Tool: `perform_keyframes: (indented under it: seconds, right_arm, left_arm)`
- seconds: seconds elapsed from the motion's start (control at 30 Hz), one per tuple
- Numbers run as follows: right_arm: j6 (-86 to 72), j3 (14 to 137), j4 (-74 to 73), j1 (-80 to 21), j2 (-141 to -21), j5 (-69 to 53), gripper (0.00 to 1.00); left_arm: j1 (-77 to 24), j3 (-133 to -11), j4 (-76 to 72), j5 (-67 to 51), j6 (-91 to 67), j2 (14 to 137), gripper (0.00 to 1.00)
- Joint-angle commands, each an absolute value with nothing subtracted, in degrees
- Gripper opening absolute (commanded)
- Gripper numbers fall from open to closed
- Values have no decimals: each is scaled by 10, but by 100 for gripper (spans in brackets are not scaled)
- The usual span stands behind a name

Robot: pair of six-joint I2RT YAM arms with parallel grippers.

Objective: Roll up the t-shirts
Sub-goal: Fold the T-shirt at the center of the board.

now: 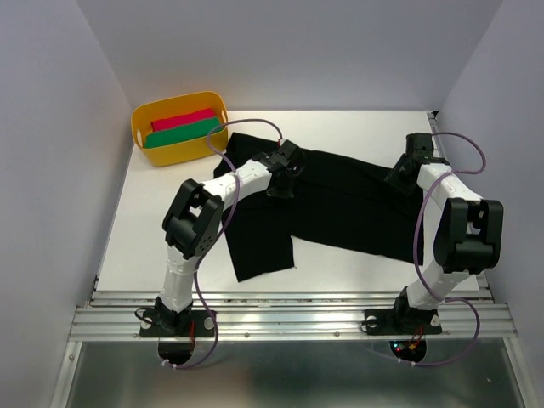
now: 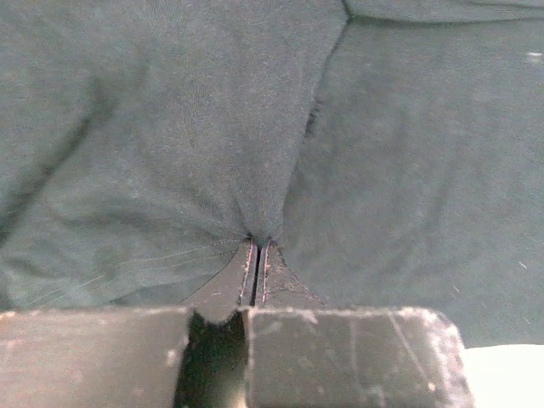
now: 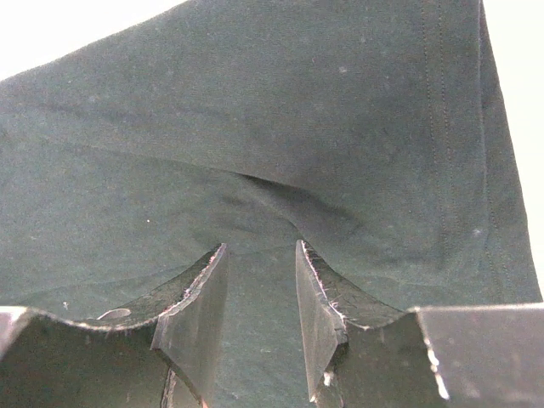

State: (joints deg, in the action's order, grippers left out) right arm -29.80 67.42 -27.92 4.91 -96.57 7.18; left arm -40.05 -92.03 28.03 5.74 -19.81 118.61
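Looking at a black t-shirt spread mostly flat across the middle of the table — stretched from roughly 9 o'clock to 3 o'clock, with one flap hanging down toward 7. Far-left corner just beside the yellow tub up at 10 o'clock, with a red bundle and a green bundle inside. Left gripper down on the shirt's 11 o'clock part, fingers pressed together on a little pucker of cloth. Right gripper over at the 2 o'clock edge, fingers spread apart with fabric lying under and between them, not yet nipped. Seems like soft, light, floppy stuff — zero stiffness, bound to sag and wrinkle, but matte enough not to slide out of a pinch. Probably best to grab along a hem or edge on each side and keep both ends level, otherwise likely to roll up crooked.
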Motion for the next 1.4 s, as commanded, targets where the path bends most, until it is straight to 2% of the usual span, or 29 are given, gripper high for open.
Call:
perform_keyframes:
  seconds: [0.0,0.93,1.0,1.03,1.07,1.17,1.3,1.37]
  right_arm:
    - [-295,671,-279,52,-954,86,43]
    - [-286,661,-274,52,-975,103,43]
    - [-284,662,-274,52,-977,106,43]
    - [-281,665,-274,52,-977,108,43]
    - [-280,668,-274,52,-978,111,43]
    - [-273,686,-275,52,-983,120,43]
    - [-272,717,-277,66,-998,115,43]
    - [-272,728,-278,75,-1012,107,43]
  left_arm:
    - [-406,-930,309,47,-195,1113,0]
    - [-405,-876,325,12,-134,1085,0]
    - [-406,-882,332,9,-133,1087,19]
    - [-406,-889,336,4,-130,1085,43]
    - [-406,-893,337,3,-129,1084,54]
    - [-404,-917,347,4,-121,1075,74]
    - [-382,-940,352,3,-120,1068,73]
    - [-367,-935,341,-21,-125,1063,70]
